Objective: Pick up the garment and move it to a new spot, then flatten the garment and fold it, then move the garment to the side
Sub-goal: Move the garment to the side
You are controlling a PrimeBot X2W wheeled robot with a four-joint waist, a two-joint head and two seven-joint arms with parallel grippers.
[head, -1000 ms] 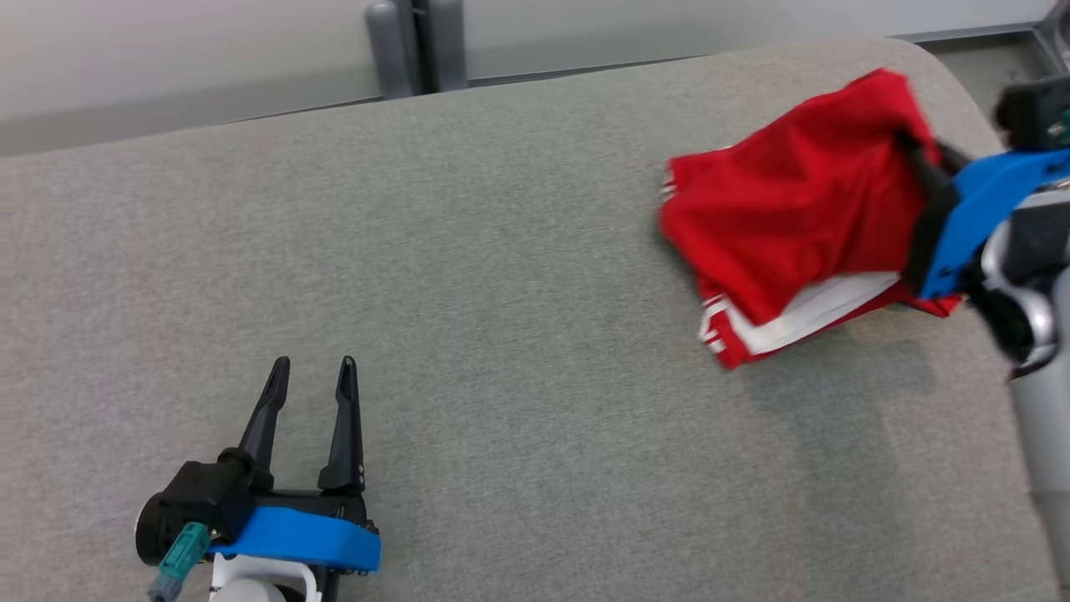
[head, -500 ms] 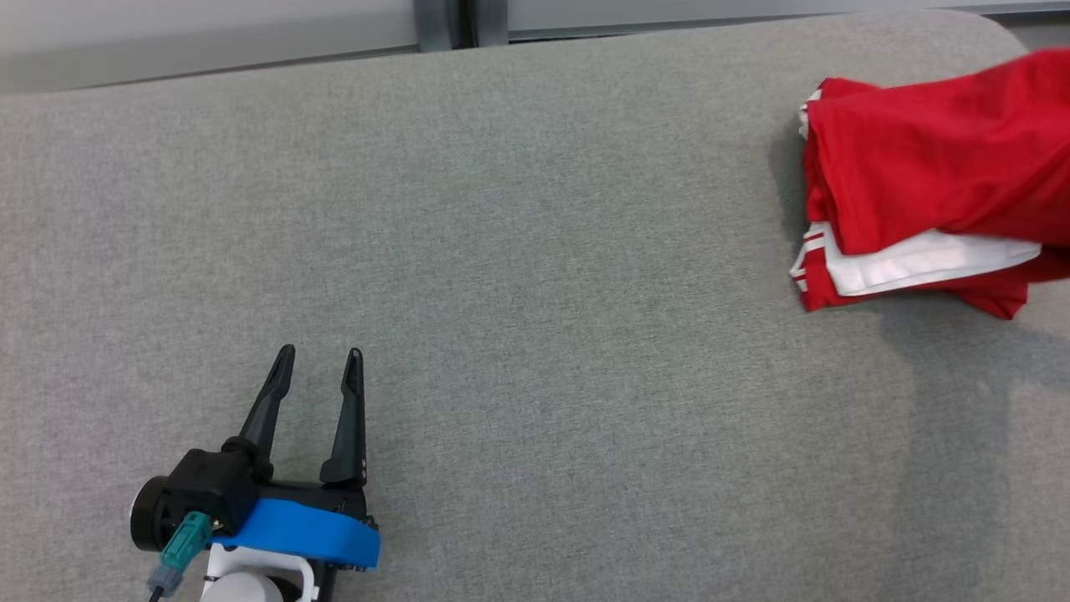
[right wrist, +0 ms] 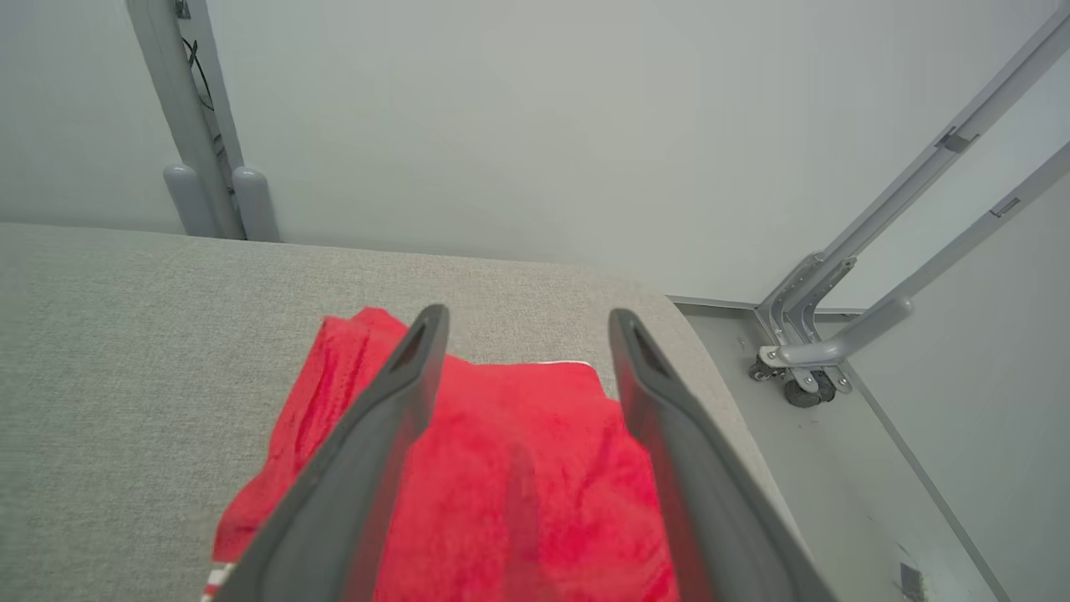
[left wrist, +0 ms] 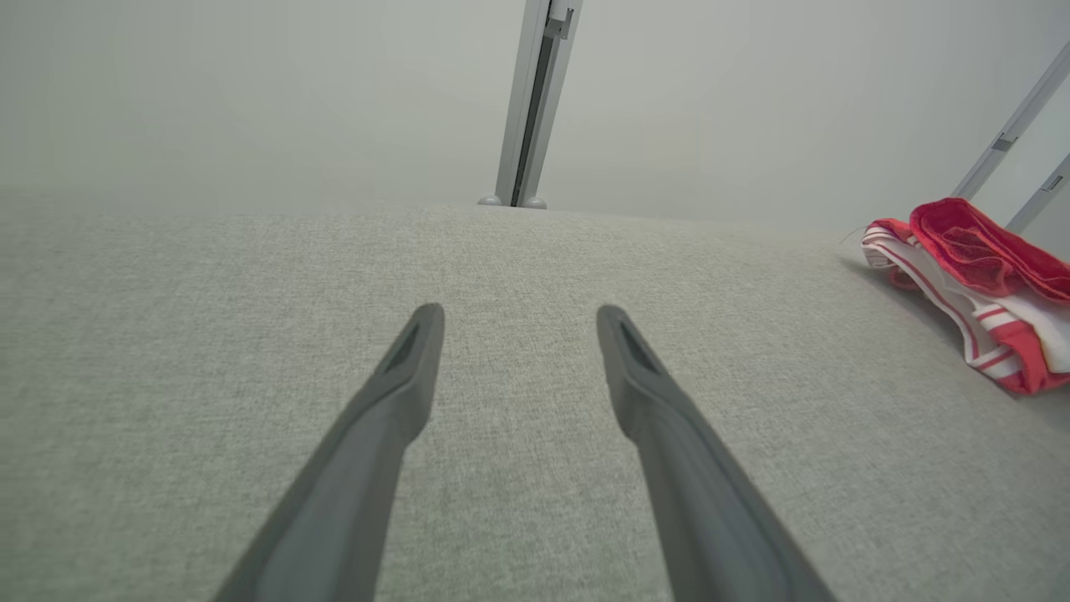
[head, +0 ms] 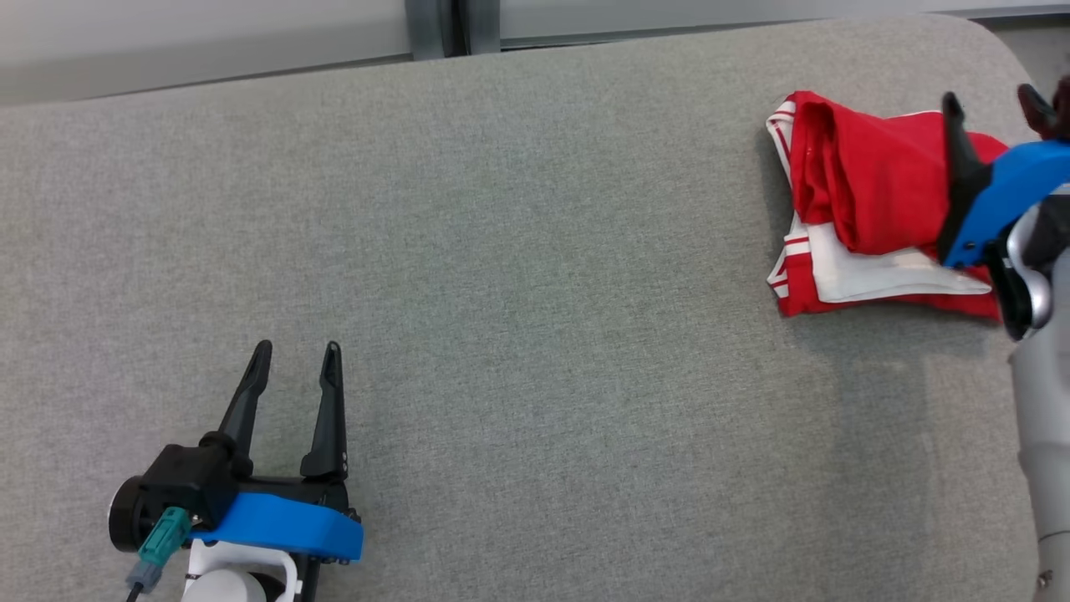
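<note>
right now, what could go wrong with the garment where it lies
The garment lies close to the rounded corner of the grey surface; a nudge might push it off. The jaws of the right gripper stand open over it, so pulling back could snag the top layer and undo the fold.

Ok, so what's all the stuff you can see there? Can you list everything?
garment: one, red with white stripes, folded, at the far right end of the cushion top
cushion top: one, grey fabric, under the garment
post: one, grey, upright behind the cushion top
wall: one, pale grey, at the back
metal frame: one, grey, with a small wheel, on the floor past the right end
left gripper: one, dark fingers and blue band, open, over the near left of the cushion top, well apart from the garment
right gripper: one, dark fingers and blue band, open, over the garment, not gripping it
</note>
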